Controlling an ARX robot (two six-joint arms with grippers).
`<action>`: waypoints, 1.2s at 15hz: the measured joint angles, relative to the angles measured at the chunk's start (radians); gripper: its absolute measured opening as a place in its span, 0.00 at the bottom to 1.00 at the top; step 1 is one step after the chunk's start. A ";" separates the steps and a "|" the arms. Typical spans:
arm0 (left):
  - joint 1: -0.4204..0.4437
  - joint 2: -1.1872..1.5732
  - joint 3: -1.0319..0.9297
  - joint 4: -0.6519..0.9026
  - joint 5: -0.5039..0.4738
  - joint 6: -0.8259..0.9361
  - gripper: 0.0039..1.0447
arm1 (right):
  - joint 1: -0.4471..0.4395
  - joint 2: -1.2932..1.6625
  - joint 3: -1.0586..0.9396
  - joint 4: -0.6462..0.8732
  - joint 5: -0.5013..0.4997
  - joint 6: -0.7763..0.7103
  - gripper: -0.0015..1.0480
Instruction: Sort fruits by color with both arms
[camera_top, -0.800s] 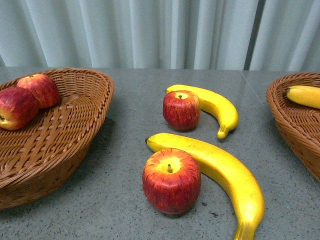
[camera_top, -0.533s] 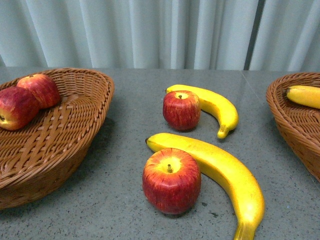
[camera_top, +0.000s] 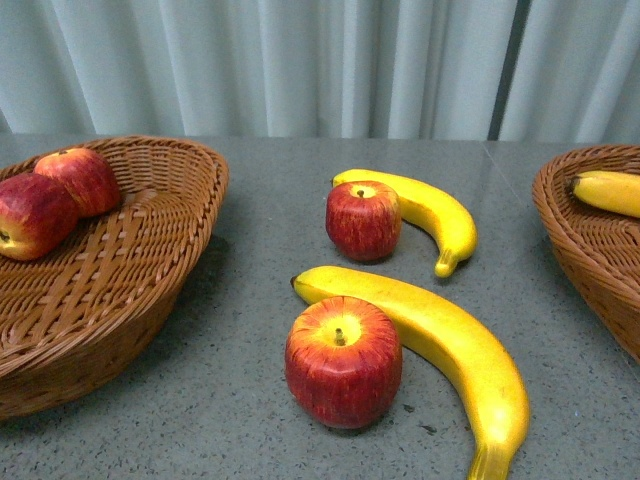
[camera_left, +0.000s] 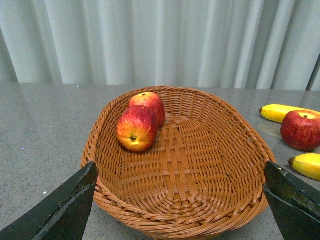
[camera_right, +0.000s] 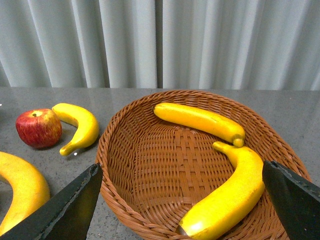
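Grey worktop (camera_top: 250, 400) carries the near apple (camera_top: 343, 362) touching a long banana (camera_top: 440, 345), so with left jaws and right jaws both gaping wide and empty, the left should grip that apple across its banana-free sides, bound for the left basket (camera_top: 120, 270).

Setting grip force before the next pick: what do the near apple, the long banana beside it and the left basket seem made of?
Near apple: probably plastic or foam, glossy, with painted-looking red streaks.
Long banana: likely moulded plastic, smooth, evenly yellow, unblemished.
Left basket: woven wicker or rattan by its brown interlaced strands, slight sheen; could be synthetic.
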 joint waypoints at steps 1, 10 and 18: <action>0.000 0.000 0.000 0.000 0.000 0.000 0.94 | 0.000 0.000 0.000 0.000 0.000 0.000 0.94; -0.241 0.689 0.391 0.198 -0.310 0.006 0.94 | 0.000 0.000 0.000 0.000 0.000 0.001 0.94; -0.565 1.390 0.709 0.208 0.042 0.112 0.94 | 0.000 0.000 0.000 0.000 0.000 0.001 0.94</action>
